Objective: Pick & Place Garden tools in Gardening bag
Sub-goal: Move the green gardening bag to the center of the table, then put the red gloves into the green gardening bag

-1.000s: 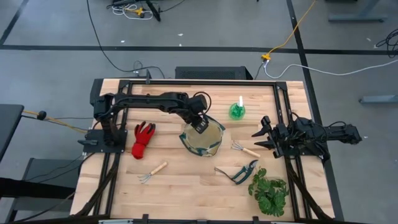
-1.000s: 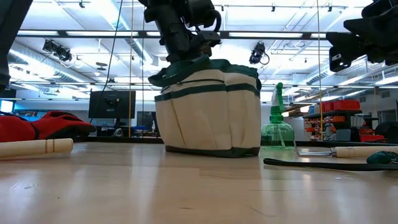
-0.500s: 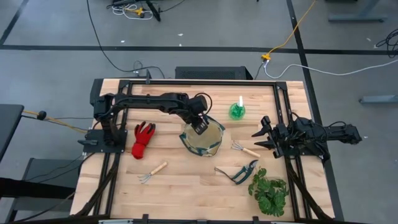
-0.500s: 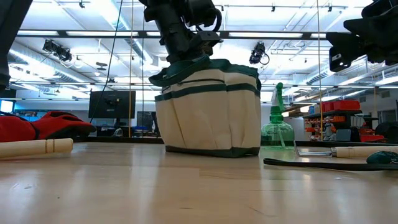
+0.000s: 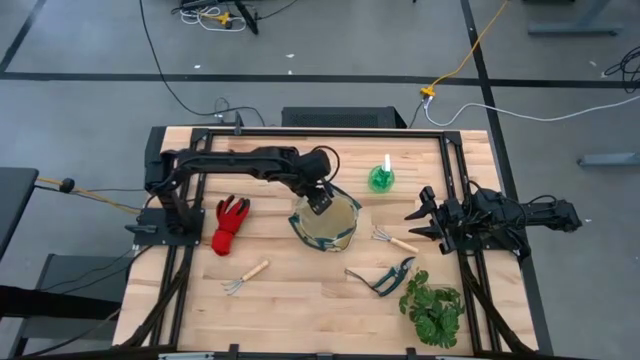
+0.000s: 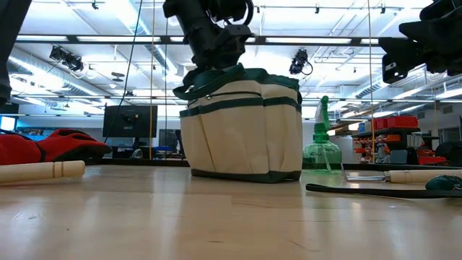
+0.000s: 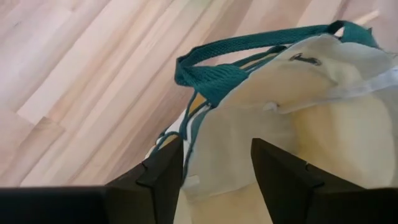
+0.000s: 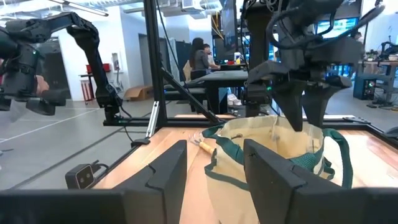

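The tan gardening bag point(image 5: 326, 225) with green trim stands upright at mid-table. My left gripper point(image 7: 214, 168) is open and points down over the bag's far-left rim point(image 7: 186, 134), one finger outside it and one over the bag's inside. I cannot tell whether either finger touches it. The green handle loop point(image 7: 217, 78) lies over the rim. Flat on the table lie the red glove point(image 5: 230, 222), a wooden-handled rake point(image 5: 247, 275), a second rake point(image 5: 395, 240) and the shears point(image 5: 385, 277). The green spray bottle point(image 5: 381, 178) stands upright. My right gripper point(image 5: 412, 225) hovers open at the right.
A leafy green plant point(image 5: 433, 305) sits at the near right corner, beside the shears. Black frame rails point(image 5: 455, 190) run along the table's sides and far edge. Bare wood lies in front of the bag, between the near rake and the shears.
My left gripper has opened and risen a little over the bag's far-left rim. The bag stays upright in place.
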You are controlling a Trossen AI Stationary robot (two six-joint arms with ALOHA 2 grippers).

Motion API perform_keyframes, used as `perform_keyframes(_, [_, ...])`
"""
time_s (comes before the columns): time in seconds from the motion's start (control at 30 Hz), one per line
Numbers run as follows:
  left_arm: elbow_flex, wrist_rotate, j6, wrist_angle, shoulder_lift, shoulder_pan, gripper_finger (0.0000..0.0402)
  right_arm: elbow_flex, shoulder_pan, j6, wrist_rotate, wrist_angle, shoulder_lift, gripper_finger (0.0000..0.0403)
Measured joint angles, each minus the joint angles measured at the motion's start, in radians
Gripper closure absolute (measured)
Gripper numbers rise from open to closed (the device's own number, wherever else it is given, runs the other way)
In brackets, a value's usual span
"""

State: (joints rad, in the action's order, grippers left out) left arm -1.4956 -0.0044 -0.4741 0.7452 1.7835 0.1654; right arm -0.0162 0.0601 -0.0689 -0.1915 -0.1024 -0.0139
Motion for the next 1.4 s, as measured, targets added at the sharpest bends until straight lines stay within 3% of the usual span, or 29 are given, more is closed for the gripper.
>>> perform_keyframes(0.43, [0.0,-0.006,0.078,0.01,-0.048,0.0,0.0204,0.0,0.0,0.0,0.0,-0.041,0.0,0.0243])
perform_keyframes(0.83, [0.001,-0.286,0.266,0.086,-0.217,-0.052,0.0204,0.0,0.0,0.0,0.0,-0.051,0.0,0.0243])
perform_keyframes(0.97, [0.0,-0.369,0.143,0.233,-0.273,-0.079,0.0204,0.0,0.0,0.0,0.0,-0.047,0.0,0.0243])
perform_keyframes(1.1, [0.0,-0.384,-0.042,0.419,-0.307,-0.12,0.0204,0.0,0.0,0.0,0.001,-0.047,0.0,0.0243])
perform_keyframes(1.4, [0.0,-0.466,-0.437,0.772,-0.314,-0.294,0.0204,0.0,0.0,0.0,0.071,-0.045,0.0,0.0243])
